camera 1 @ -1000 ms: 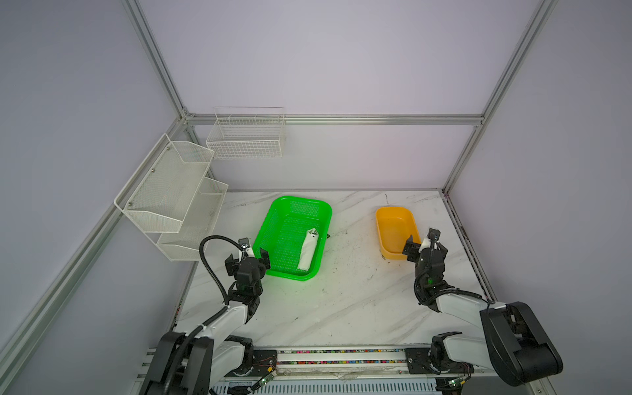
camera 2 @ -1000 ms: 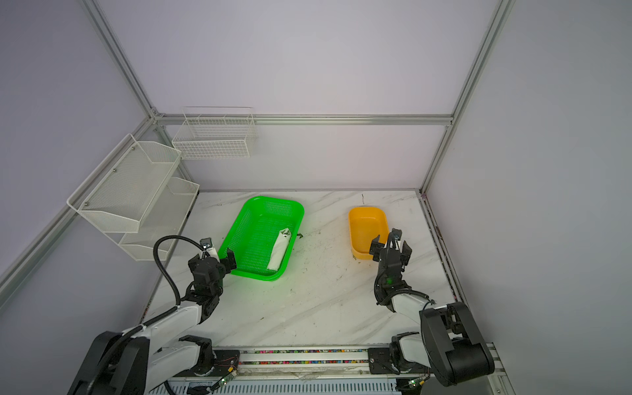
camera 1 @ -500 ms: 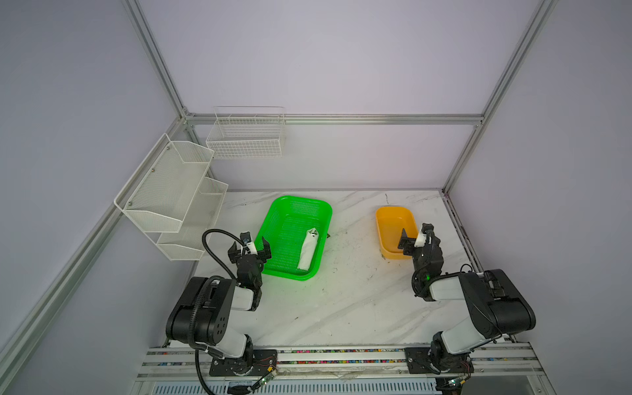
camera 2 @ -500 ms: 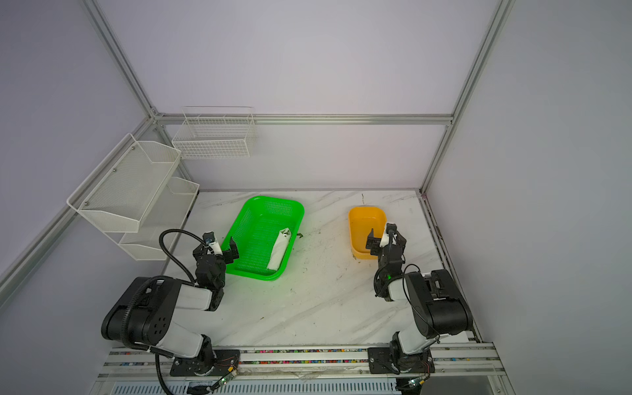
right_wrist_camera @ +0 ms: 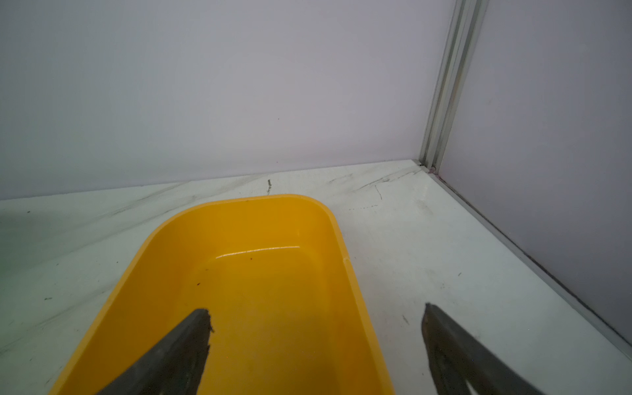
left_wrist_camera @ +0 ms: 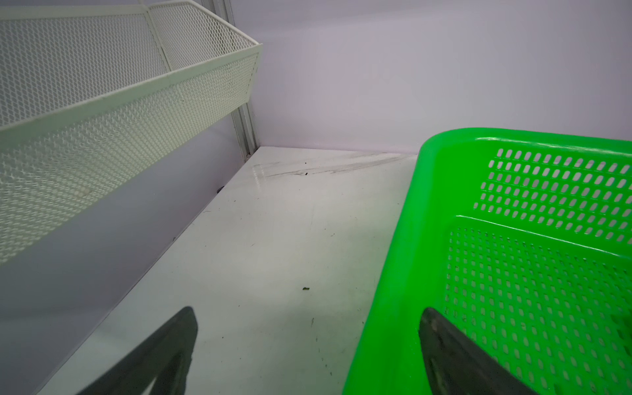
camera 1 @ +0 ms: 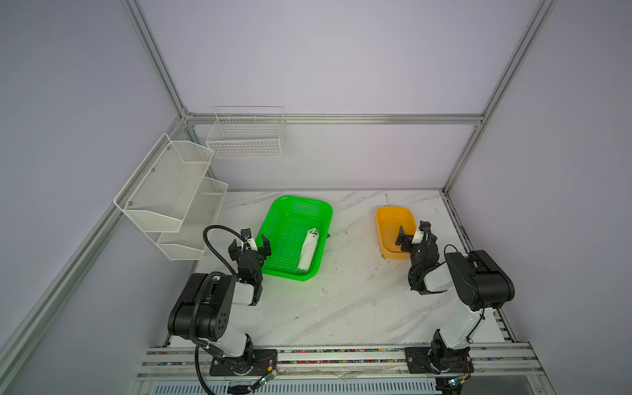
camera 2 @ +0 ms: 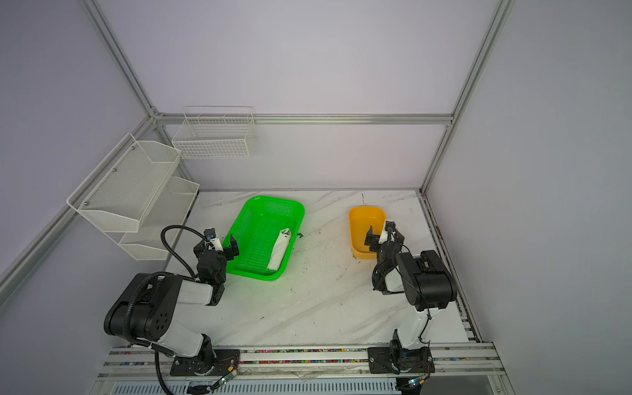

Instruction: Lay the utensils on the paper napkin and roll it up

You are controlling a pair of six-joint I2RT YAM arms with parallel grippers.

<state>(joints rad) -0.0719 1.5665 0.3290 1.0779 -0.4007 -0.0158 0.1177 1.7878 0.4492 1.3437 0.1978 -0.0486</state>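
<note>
- Both top views: I am watching the left arm folding back over its base, forearm low, with the left end effector (camera 1: 249, 243) sitting at the near left corner of the green basket (camera 1: 293, 219).
- In the left wrist view, the left end effector (left_wrist_camera: 307, 318) is gaping wide and carrying nothing. One finger is hanging over the table (left_wrist_camera: 273, 239), the other over the basket's (left_wrist_camera: 403, 239) floor.
- The right arm is folding the same way. The right end effector (right_wrist_camera: 314, 313) is released and empty, straddling the right wall of the yellow tub (right_wrist_camera: 342, 246).
- The paper napkin (camera 2: 280, 249) is lying rolled as a white tube inside the basket, along its right wall.
- Its long axis is running near to far, with the far end leaning slightly right.
- The utensils (camera 1: 313, 233) are showing as a glint of metal at that far end.
</note>
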